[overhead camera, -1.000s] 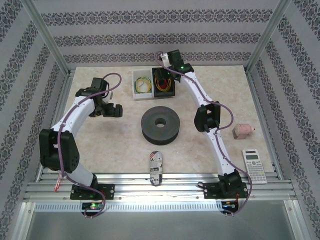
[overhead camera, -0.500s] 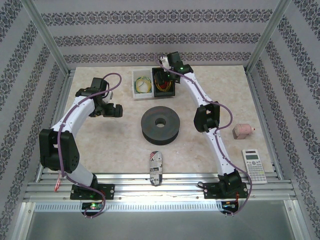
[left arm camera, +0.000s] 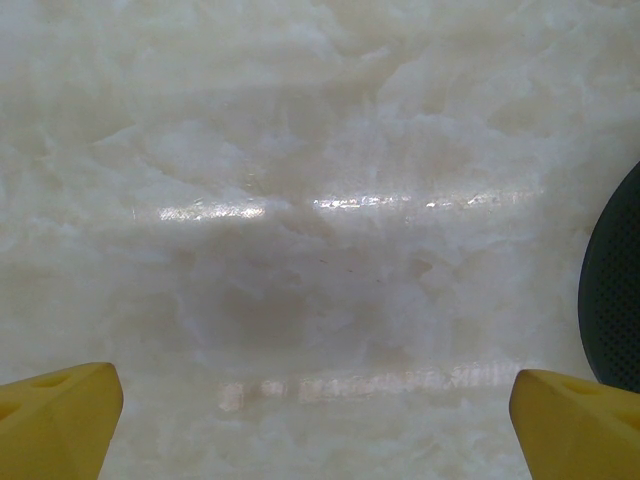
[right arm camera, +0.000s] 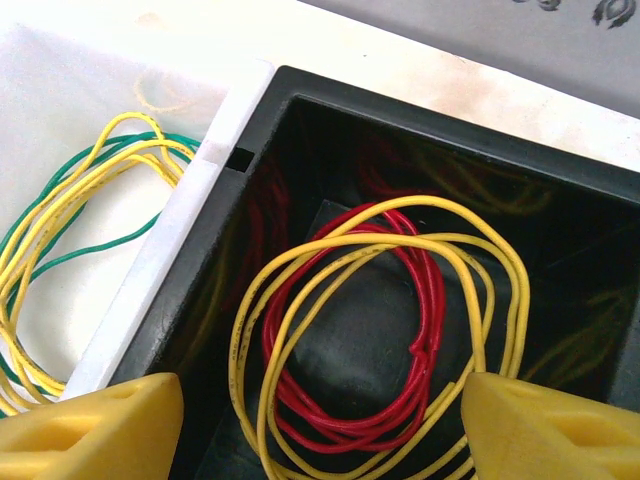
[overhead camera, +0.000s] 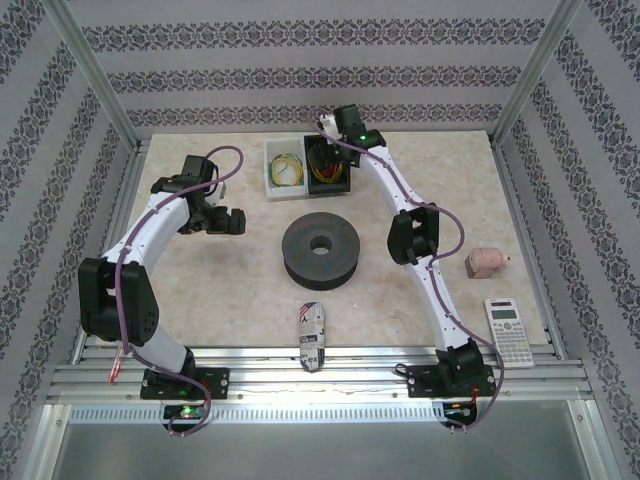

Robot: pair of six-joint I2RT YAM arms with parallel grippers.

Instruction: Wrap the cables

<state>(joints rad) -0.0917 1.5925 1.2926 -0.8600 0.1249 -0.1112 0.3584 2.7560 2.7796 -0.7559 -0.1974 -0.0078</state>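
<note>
A coil of yellow cable lies in the black bin on top of a red coil. My right gripper hangs open just above that bin, its yellow fingers apart on either side of the coils and holding nothing. In the top view the right gripper is over the black bin at the back. More yellow wire, mixed with green, lies in the white bin. My left gripper is open over bare table, and in the top view it sits left of centre.
A black spool stands mid-table, and its edge shows to the right of the left gripper. A small can lies near the front edge. A pink object and a calculator sit at the right.
My right gripper has shifted slightly left and lower over the black bin. The left arm has not moved.
</note>
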